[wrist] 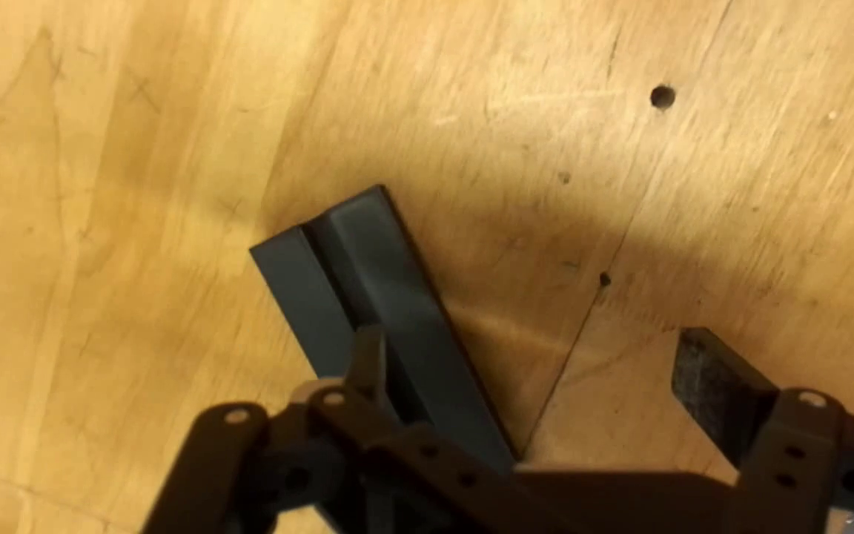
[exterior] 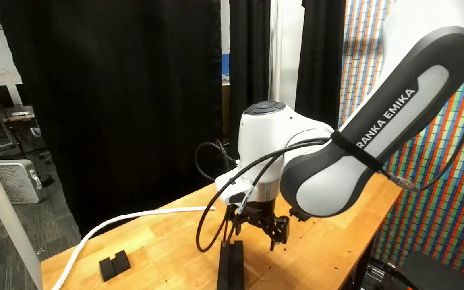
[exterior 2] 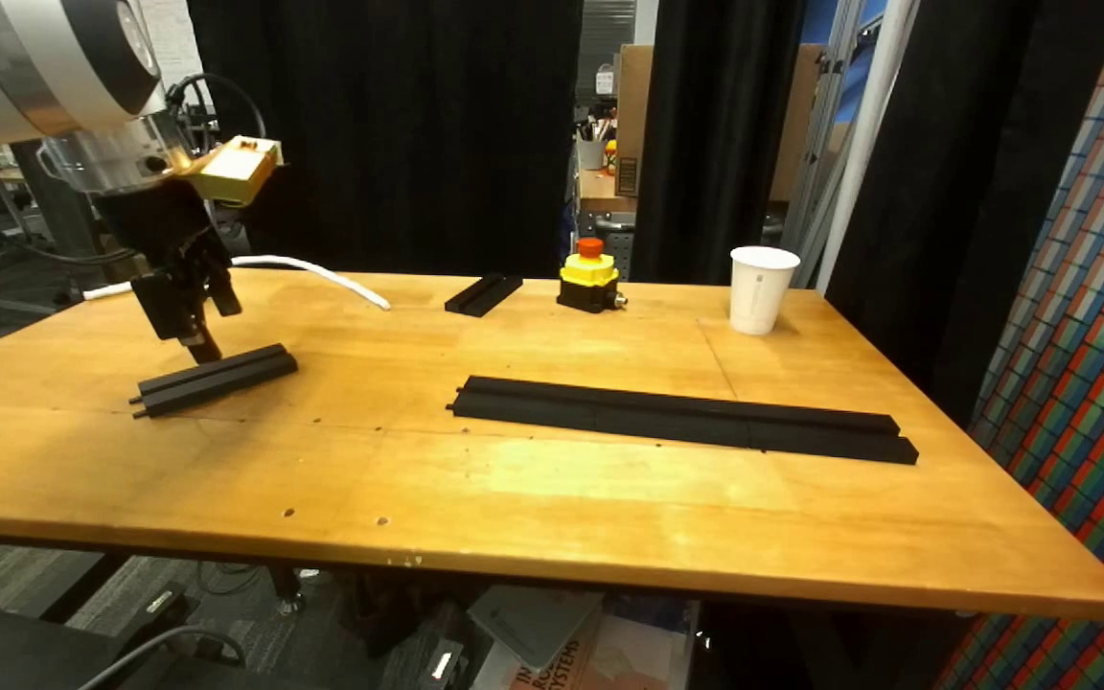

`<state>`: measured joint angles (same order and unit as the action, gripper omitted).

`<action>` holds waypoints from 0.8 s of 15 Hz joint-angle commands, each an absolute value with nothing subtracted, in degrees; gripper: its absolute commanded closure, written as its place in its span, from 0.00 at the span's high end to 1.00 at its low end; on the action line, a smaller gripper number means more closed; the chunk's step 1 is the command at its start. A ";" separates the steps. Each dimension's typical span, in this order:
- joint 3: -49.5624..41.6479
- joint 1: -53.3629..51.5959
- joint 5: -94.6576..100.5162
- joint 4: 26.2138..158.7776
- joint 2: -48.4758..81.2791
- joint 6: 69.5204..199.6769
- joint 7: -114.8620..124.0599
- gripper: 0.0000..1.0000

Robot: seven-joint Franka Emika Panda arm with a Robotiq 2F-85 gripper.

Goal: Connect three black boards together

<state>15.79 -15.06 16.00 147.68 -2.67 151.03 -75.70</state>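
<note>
One black board [exterior 2: 217, 381] with a lengthwise groove and two end pegs lies alone on the table; in the wrist view this board [wrist: 412, 319] runs slantwise beneath my left finger. Open jaws with bare wood between them mark my gripper [wrist: 532, 345]. In both exterior views the gripper [exterior 2: 212, 326] [exterior: 256, 238] points down, low over the table, close to the lone board; whether a finger touches it I cannot tell. More black boards lie end to end as a long strip [exterior 2: 686, 422], faint seams along it, pegs at its left end. An exterior view shows part of this strip [exterior: 231, 266].
A short grooved black block [exterior 2: 483, 294] [exterior: 114, 266] sits apart from the strip. Toward the back are a white curved strip [exterior 2: 322, 275], a yellow emergency button [exterior 2: 589, 273] with a red top, and a paper cup [exterior 2: 761, 287]. Cables hang in loops beside the wrist.
</note>
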 commanded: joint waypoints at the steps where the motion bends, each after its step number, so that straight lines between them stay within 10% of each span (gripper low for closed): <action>1: 16.68 -16.66 19.74 149.82 -3.53 155.42 -76.37 1.00; 12: 18.19 -18.19 21.64 145.25 4.88 157.49 -85.33 1.00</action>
